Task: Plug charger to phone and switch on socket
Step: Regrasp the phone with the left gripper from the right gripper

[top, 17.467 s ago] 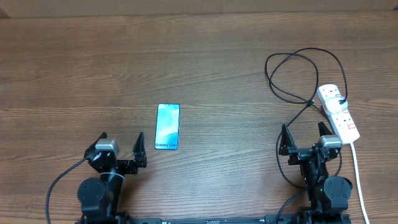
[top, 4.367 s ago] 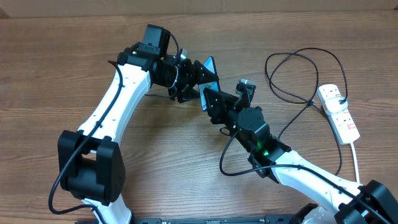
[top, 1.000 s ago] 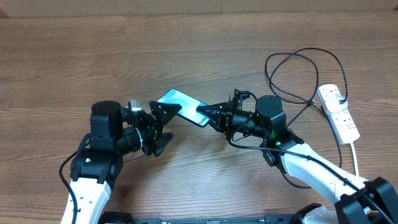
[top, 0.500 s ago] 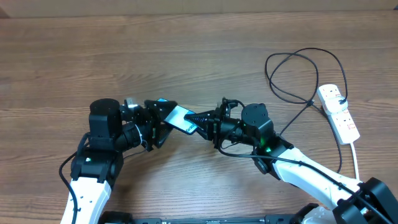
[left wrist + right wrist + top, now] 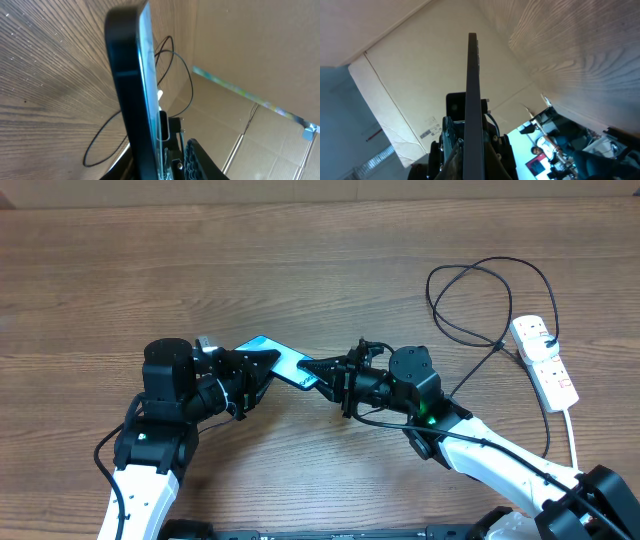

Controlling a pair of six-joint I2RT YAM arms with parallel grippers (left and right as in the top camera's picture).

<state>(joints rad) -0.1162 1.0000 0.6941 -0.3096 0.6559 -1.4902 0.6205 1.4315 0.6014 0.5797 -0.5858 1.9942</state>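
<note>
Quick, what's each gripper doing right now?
Left gripper: part open around the slim blue-screened smartphone.
Right gripper: closed on that smartphone's other end.

Left arm [image 5: 150, 442] and right arm [image 5: 490, 455] angle inward, fingers [image 5: 322, 367] at opposite ends of the phone.

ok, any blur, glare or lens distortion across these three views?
Overhead: sharp, evenly lit, soft shadows only, phone screen bright, no glare. Left wrist: phone edge-on, too close, soft focus; table grain fans out from wide-lens distortion. Right wrist: phone a dark silhouetted bar mid-frame against pale cardboard.
</note>
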